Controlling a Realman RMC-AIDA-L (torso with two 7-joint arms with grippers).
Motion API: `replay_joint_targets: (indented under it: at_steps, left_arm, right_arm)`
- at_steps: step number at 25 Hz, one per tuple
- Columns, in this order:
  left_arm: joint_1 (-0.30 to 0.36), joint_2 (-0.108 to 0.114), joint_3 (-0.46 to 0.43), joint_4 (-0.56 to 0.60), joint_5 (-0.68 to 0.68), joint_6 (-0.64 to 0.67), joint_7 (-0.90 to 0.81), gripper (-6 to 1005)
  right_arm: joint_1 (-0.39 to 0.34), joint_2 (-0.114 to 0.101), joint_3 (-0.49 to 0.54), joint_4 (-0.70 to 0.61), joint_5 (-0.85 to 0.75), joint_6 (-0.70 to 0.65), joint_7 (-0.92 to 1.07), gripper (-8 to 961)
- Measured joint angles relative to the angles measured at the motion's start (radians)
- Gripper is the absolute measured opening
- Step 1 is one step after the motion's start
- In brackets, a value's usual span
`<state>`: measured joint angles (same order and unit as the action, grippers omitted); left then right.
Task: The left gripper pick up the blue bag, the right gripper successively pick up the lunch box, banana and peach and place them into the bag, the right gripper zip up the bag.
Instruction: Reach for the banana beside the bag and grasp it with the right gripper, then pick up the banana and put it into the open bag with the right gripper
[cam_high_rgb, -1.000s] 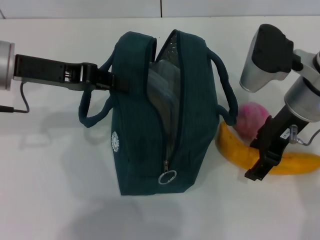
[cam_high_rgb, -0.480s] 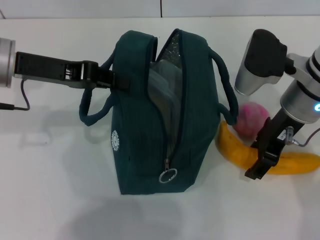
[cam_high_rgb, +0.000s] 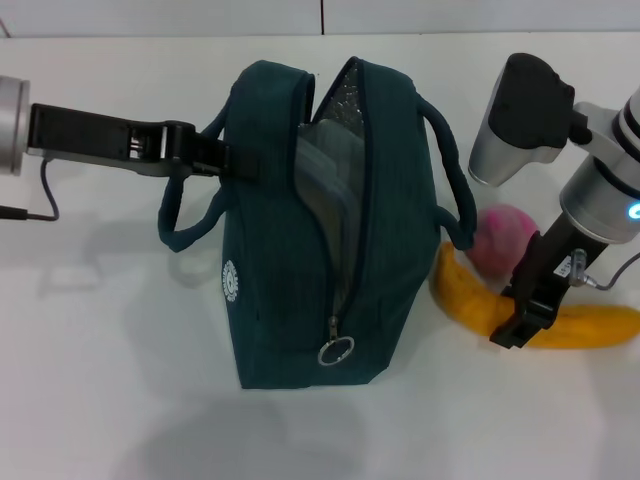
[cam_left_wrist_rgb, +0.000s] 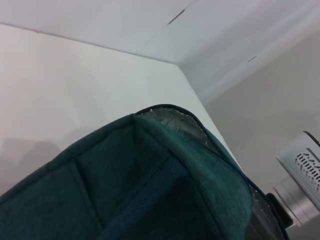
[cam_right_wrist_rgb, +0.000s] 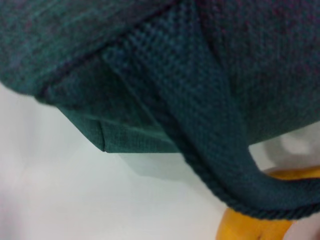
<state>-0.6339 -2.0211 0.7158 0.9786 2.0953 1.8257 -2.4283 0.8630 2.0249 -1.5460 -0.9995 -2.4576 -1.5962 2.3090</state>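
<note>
Down at the fruit is the right gripper, its tip now over the banana at lower right of the head view where a second ago it hung in front of it. Its jaws stand well open; whether they are moving cannot be told from here. The banana lies flat on the white table, one end tucked close under the near handle of the blue bag, the other running off toward the right edge; the peach sits just behind it, close against it.

Over on the left, the left gripper is clamped on the left side of the bag, keeping it upright in mid-frame with the zip wide open and the silver lining showing. Something pale lies inside, likely the lunch box, though that is hard to confirm.

So the banana looks to be the item in hand. It should be light and fairly firm, but smooth-skinned, curved and easily bruised: a gentle squeeze across the thick middle, not the tapering ends, seems the safest hold.
</note>
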Motion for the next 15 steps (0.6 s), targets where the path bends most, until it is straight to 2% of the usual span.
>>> replay_joint_targets:
  at_steps: [9, 10, 12, 15]
  left_arm:
    - [0.008, 0.001, -0.004, 0.000, 0.000, 0.004, 0.001, 49]
    - [0.009, 0.002, -0.004, 0.000, 0.000, 0.004, 0.002, 49]
    - [0.012, 0.002, -0.004, 0.000, 0.000, 0.004, 0.002, 49]
    - [0.014, 0.003, -0.004, 0.000, 0.000, 0.005, 0.003, 49]
  right_arm:
    - [-0.011, -0.003, 0.037, -0.052, 0.000, -0.061, 0.014, 462]
    - [-0.020, -0.005, 0.056, -0.072, -0.004, -0.078, 0.020, 430]
    - [-0.037, -0.007, 0.110, -0.104, -0.007, -0.110, 0.023, 432]
    - [-0.072, -0.012, 0.260, -0.174, -0.007, -0.188, 0.016, 434]
